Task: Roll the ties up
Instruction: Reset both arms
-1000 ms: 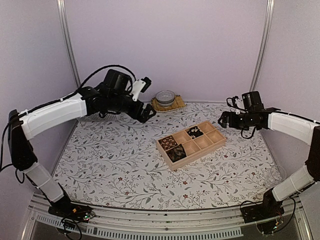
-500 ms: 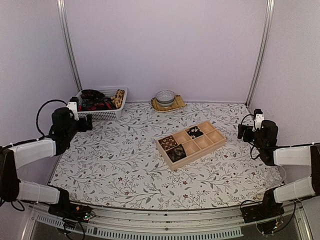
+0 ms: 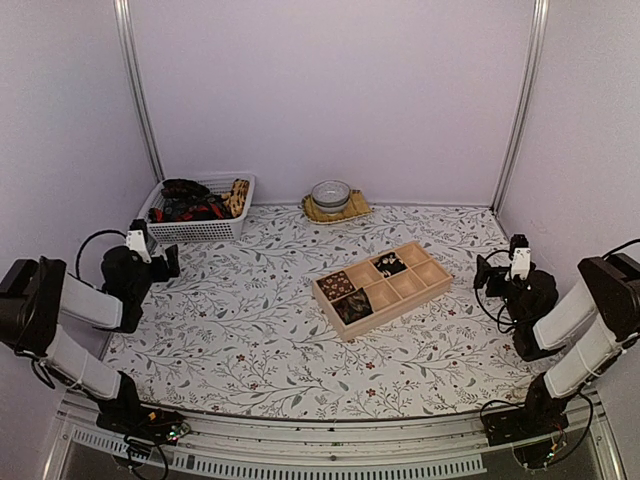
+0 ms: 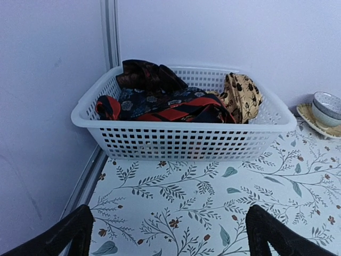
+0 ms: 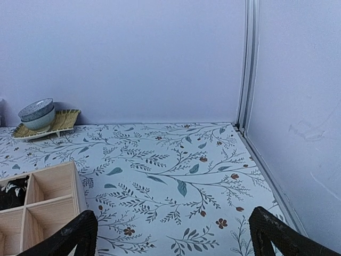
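Several loose ties [image 3: 195, 203], dark, red-striped and tan-patterned, lie heaped in a white basket [image 3: 205, 230] at the back left. In the left wrist view the ties [image 4: 176, 101] fill the basket [image 4: 181, 141] just ahead. Three rolled ties [image 3: 352, 293] sit in compartments of a wooden tray [image 3: 405, 287] at mid table. My left gripper [image 3: 163, 263] hangs low at the left edge, in front of the basket, open and empty [image 4: 170, 234]. My right gripper [image 3: 487, 275] is low at the right edge, beside the tray, open and empty [image 5: 173, 234].
A grey bowl [image 3: 330, 193] on a woven yellow plate stands at the back wall, also visible as the bowl [image 4: 326, 108] and the bowl [image 5: 37, 113]. The tray corner [image 5: 50, 186] with a rolled tie [image 5: 9, 193] lies left of my right fingers. Walls close the table's sides.
Both arms have drawn back from over the table and folded down low at its left and right edges. The left arm no longer covers the basket. Both grippers stayed open.
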Robot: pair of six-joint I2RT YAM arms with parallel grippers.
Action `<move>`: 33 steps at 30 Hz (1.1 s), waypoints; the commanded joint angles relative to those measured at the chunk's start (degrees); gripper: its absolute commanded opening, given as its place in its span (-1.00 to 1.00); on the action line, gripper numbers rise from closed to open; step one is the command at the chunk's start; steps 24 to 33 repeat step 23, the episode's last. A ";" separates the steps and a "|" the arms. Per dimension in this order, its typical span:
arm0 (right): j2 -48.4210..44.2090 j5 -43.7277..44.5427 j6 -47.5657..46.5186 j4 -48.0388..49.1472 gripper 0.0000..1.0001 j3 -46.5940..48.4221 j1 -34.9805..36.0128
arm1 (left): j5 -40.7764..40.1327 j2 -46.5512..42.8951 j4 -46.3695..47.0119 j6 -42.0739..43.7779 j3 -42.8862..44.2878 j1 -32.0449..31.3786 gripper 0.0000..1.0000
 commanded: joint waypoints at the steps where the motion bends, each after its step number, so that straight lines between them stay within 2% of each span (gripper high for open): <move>1: 1.78 0.44 -0.26 6.78 1.00 0.41 -0.36 | 2.12 4.94 22.64 1.53 -6.10 0.44 1.00; 2: 1.87 0.49 -0.24 6.43 0.99 0.63 -0.36 | 1.92 6.52 26.25 1.70 -6.97 0.31 1.00; 5: 1.74 2.69 0.21 4.31 1.00 1.81 -0.36 | 0.70 5.86 21.86 1.76 -5.66 -0.55 1.00; 7: 1.60 7.19 2.19 0.87 0.99 3.47 -0.36 | 0.22 6.84 24.78 2.67 -6.16 -0.86 1.00; 9: 1.56 11.12 4.54 -2.49 0.99 5.26 -0.53 | 0.21 6.05 22.64 2.09 -5.83 -0.92 1.00; 11: 1.41 11.14 5.36 -2.71 1.00 5.29 -0.53 | -0.05 6.73 24.63 2.85 -6.10 -0.99 1.00; 17: 1.42 11.14 5.40 -2.74 1.00 5.29 -0.53 | -2.88 6.96 21.89 4.73 -4.54 -3.19 1.00; 33: 1.54 10.63 5.38 -3.15 1.00 5.54 -0.79 | -2.92 7.01 22.06 4.98 -4.55 -3.35 1.00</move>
